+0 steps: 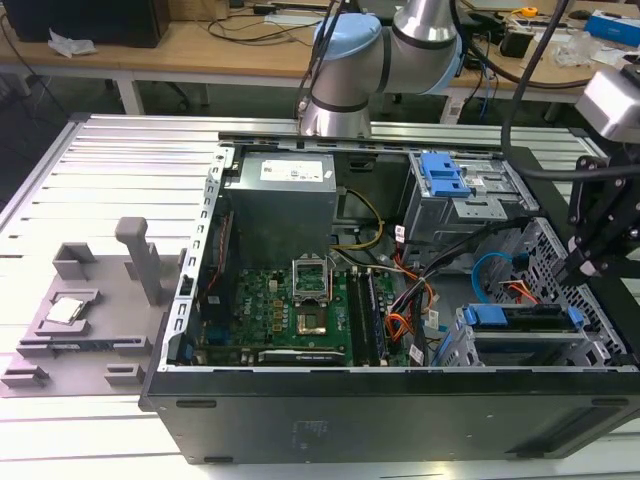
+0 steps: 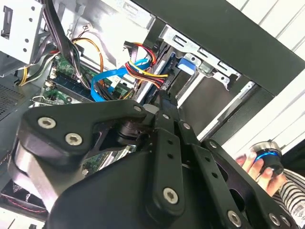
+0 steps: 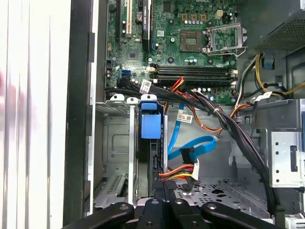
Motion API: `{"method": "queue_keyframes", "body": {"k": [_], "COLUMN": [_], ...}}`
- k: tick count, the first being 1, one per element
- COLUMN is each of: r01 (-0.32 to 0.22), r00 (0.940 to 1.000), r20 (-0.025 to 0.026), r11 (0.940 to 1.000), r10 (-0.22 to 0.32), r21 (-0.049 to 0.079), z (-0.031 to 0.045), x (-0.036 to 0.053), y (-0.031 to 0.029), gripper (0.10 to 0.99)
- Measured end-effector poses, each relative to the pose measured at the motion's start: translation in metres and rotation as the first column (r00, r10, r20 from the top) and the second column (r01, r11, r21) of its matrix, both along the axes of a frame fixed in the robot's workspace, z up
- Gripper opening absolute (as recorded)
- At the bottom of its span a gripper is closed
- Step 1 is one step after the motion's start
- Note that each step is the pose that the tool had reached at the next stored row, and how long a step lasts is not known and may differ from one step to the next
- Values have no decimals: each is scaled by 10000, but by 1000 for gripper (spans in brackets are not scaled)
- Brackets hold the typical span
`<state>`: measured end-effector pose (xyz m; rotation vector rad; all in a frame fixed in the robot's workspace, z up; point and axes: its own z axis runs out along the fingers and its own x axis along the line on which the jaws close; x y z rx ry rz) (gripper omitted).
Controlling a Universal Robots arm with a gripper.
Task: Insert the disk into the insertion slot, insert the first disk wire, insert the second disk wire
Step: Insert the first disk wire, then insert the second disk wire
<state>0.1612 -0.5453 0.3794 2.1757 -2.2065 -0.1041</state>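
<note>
Your black gripper (image 3: 164,188) hovers near the flat blue cable (image 3: 193,149), fingers pressed together on nothing visible — likely because the silver-grey hard drive in its bright blue plastic carrier (image 3: 151,126) already sits in the light-grey perforated sheet-metal bay (image 1: 452,343) (1 of 3 steps, seemingly).

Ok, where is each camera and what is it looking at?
Exterior view: off the arm, above the open computer case, looking down into it; shows arm and gripper.
First wrist view: on the arm, looking past the gripper's black links at the disk and motherboard.
Second wrist view: on the arm, looking along the gripper into the case; a person's hand shows beside it.
Both wrist views share the gripper and the flat blue cable.
</note>
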Motion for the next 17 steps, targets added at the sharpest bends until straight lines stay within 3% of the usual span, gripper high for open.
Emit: {"method": "queue_keyframes", "body": {"k": [6,9,11,12,13,15,17], "r01": [0,0,0,0,1,-1,-4], "r00": [10000,10000,10000,10000,10000,10000,10000], "r20": [0,0,0,0,0,0,0], "r11": [10000,10000,10000,10000,10000,10000,10000], "r10": [0,0,0,0,-1,1,4], "r21": [-2,-2,-1,0,-1,0,-1], "z": [4,5,4,1,0,-6,-10], "x": [0,-1,-5,-14,-22,-104,-181], "y": [0,2,54,161,193,242,250], "gripper": [114,302,302,302,302,302,302]}}
